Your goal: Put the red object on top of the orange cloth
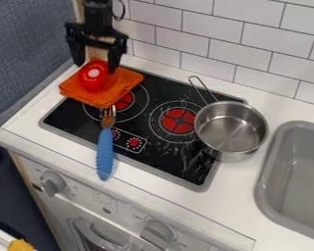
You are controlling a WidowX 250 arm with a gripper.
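The black gripper (96, 65) hangs at the upper left, over the far side of the cloth. Its fingers are spread wide and it is open, with one fingertip to each side of the red object's upper part. The round red object (92, 82), with a pale spot on it, rests on the orange cloth (119, 83). I cannot tell whether the fingertips touch it. The folded cloth lies over the stove's back left corner, partly on the white counter.
A blue-handled fork (105, 153) lies across the black stovetop's (161, 156) front edge, its tines by the cloth. A metal pot (231, 128) stands on the stove's right side, handle toward the back. The grey sink (272, 164) is at the right; a tiled wall (219, 32) runs behind.
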